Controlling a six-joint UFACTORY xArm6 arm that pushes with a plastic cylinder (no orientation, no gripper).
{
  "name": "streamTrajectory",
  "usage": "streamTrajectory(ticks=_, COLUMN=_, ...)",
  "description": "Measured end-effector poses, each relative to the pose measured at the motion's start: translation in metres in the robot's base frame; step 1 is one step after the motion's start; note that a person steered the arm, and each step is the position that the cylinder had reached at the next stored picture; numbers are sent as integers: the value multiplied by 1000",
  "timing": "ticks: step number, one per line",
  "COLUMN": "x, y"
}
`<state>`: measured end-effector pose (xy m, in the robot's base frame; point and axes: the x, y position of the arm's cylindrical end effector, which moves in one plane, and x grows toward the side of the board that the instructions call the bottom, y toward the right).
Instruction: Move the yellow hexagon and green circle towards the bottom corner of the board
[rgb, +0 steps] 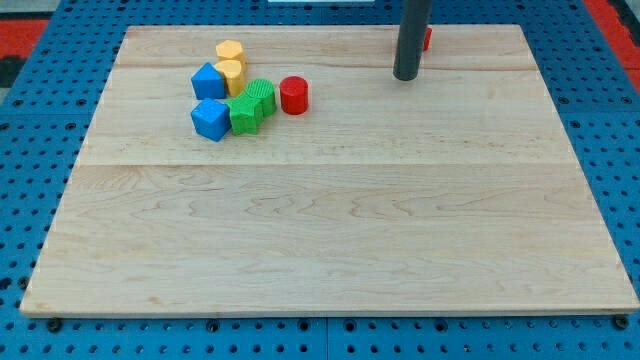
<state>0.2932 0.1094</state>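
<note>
A yellow hexagon (230, 50) sits near the view's top left, at the top of a tight cluster of blocks. A second yellow block (231, 75) lies just below it. Two green blocks touch each other in the cluster: a rounder one (263, 94) and a squarer one (245, 114) to its lower left. My tip (406, 77) rests on the board near the view's top, right of centre, far to the right of the cluster and touching no block there.
Two blue blocks (208, 80) (211, 119) lie on the cluster's left side. A red cylinder (294, 96) stands at its right. Another red block (427, 38) is partly hidden behind the rod. The wooden board (330, 240) lies on a blue pegboard.
</note>
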Motion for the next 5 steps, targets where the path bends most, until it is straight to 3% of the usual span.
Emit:
streamTrajectory(ticks=4, x=16, y=10)
streamTrajectory(ticks=5, x=16, y=-16)
